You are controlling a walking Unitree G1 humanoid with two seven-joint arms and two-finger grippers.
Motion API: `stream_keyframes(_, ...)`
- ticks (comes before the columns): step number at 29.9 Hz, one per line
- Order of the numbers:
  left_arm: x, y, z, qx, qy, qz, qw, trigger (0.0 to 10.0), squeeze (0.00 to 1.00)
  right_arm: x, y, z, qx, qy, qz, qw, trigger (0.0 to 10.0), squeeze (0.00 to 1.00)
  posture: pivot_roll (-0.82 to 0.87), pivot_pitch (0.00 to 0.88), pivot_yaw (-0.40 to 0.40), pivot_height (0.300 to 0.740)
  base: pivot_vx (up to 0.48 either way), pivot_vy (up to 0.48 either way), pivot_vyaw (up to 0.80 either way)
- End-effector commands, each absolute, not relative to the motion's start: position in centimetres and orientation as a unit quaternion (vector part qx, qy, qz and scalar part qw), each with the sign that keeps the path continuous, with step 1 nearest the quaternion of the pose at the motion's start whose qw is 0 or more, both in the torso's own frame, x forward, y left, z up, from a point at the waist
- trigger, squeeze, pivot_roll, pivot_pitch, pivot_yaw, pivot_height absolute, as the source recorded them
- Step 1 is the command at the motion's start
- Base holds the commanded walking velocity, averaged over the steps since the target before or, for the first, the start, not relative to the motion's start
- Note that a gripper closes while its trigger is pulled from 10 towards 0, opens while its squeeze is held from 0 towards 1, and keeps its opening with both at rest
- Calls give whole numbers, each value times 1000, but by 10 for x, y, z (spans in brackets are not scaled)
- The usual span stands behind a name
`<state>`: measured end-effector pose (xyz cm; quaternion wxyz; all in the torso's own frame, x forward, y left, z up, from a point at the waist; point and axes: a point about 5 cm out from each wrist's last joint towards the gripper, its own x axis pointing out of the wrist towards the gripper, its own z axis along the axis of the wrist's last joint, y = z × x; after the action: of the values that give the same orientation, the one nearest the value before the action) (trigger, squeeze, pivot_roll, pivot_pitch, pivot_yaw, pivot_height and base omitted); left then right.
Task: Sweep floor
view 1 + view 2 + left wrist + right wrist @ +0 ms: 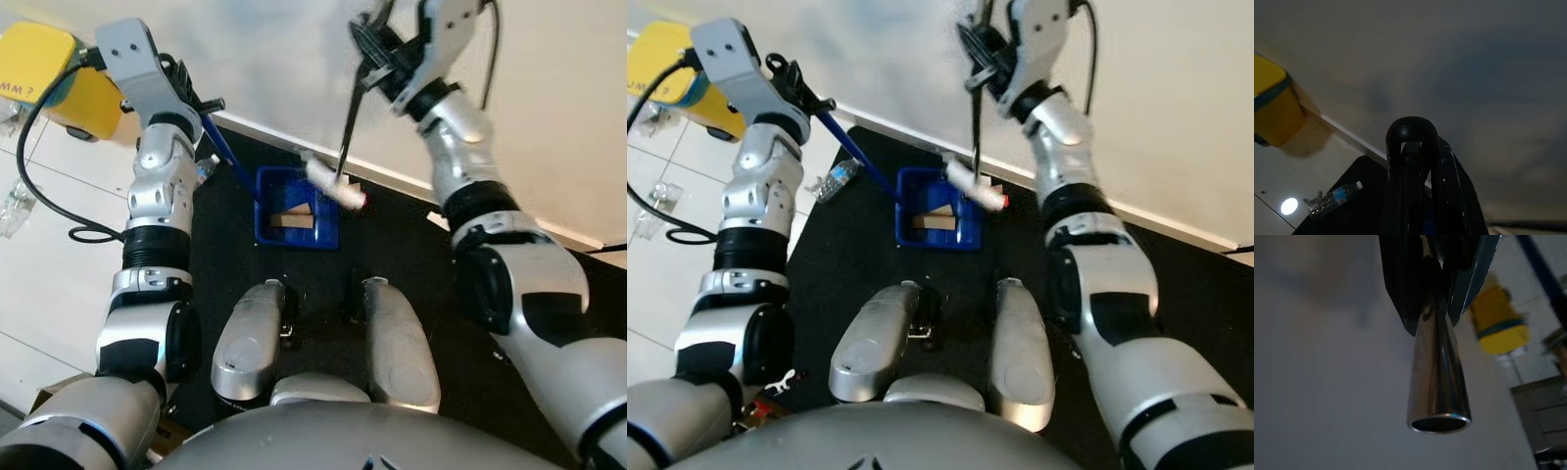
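A blue dustpan (pixel 294 211) stands on the black mat (pixel 392 245) near the wall, with a brown scrap (pixel 292 219) inside it. Its long blue handle (pixel 227 155) runs up to my left gripper (pixel 196 103), which is shut on it; the handle's rounded black end (pixel 1411 137) sits between the fingers. My right gripper (pixel 377 54) is raised high by the wall and shut on the broom's thin metal handle (pixel 347 127), whose shiny tube end (pixel 1437 387) pokes past the fingers. The white and pink broom head (pixel 335 184) hangs at the dustpan's right rim.
A yellow bin (pixel 49 78) stands at the far left on white tiles (pixel 49 255). A plastic water bottle (pixel 835 178) lies at the mat's left edge. A black cable (pixel 39 186) loops by my left arm. The white wall (pixel 549 117) and skirting close the far side.
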<state>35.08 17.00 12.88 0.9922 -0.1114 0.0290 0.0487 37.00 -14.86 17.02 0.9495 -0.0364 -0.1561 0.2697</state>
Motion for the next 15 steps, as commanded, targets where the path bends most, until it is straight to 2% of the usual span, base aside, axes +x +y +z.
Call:
stream_keyframes(1, 345, 162, 105, -134, 78, 41, 987, 10000, 0, 365, -161, 168, -49, -171, 239, 955, 10000, 0, 320, 234, 53, 740, 0, 0, 0)
stream_keyframes(7, 346, 164, 106, -130, 78, 40, 988, 10000, 0, 362, -181, 146, -33, -129, 178, 975, 10000, 0, 331, 233, 71, 740, 0, 0, 0)
stream_keyframes(11, 346, 165, 107, -129, 77, 40, 988, 10000, 0, 362, -183, 139, -26, -110, 163, 980, 10000, 0, 337, 231, 74, 740, 0, 0, 0)
stream_keyframes(15, 345, 169, 108, -123, 73, 41, 989, 10000, 0, 361, -183, 115, -59, -31, 140, 988, 10000, 0, 357, 227, 76, 740, 0, 0, 0)
